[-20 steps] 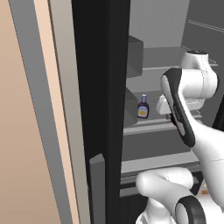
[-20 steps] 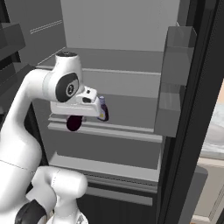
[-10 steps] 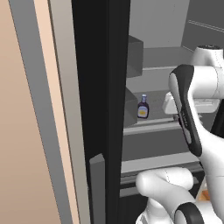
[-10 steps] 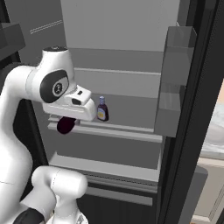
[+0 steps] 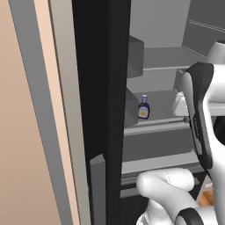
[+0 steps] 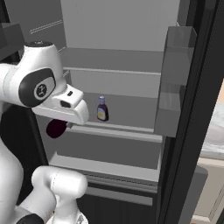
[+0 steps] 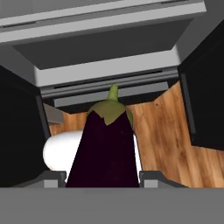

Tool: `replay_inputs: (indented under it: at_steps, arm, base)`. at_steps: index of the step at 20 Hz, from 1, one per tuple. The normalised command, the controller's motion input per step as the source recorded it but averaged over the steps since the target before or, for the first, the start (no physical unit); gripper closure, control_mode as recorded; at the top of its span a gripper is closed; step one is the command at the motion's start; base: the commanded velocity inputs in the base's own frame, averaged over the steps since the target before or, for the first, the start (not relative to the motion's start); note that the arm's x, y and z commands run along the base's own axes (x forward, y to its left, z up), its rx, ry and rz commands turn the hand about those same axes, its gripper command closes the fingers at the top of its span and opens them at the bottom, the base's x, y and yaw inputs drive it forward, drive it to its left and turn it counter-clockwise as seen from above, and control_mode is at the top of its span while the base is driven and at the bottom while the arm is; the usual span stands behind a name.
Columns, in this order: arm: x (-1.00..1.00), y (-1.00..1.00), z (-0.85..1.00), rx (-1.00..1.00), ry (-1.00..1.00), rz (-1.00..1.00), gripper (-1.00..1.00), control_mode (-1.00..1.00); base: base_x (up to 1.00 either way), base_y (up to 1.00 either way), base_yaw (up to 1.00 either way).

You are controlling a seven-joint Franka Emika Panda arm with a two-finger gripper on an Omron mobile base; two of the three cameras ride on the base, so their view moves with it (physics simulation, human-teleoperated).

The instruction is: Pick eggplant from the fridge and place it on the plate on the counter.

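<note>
gripper (image 7: 103,177) clamped on eggplant (image 7: 103,148), lower centre; back out level, clear of fridge (image 6: 188,131) shelf lip

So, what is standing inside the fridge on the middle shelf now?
On the middle shelf of the fridge stands one small dark bottle with a yellow label, upright. The shelf's left end is covered by the robot's arm, so what lies there cannot be seen.
</note>
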Motion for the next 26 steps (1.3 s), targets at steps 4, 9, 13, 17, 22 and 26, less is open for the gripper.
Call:
replay_inputs:
  at_steps: [4, 9, 13, 17, 22, 26]
  arm:
    - [-0.42, 0.02, 0.27, 0.0, -0.07, 0.0, 1.0, -1.0]
    - [-0.25, 0.18, 0.16, 0.0, -0.02, 0.0, 1.0, -1.0]
    - [-0.15, 0.27, 0.03, -0.02, 0.0, 0.0, 1.0, -1.0]
    - [-0.2, 0.14, 0.0, -0.01, 0.0, 0.0, 1.0, -1.0]
    - [-0.34, 0.01, 0.0, 0.0, 0.0, 0.0, 1.0, -1.0]
    - [-0.14, 0.0, 0.0, 0.0, 0.0, 0.0, 1.0, 1.0]
  base:
    - [0.0, 0.0, 0.0]
    - [0.0, 0.0, 0.0]
    - [0.0, 0.0, 0.0]
    - [0.0, 0.0, 0.0]
    - [0.0, 0.0, 0.0]
    - [-0.56, 0.0, 0.0]
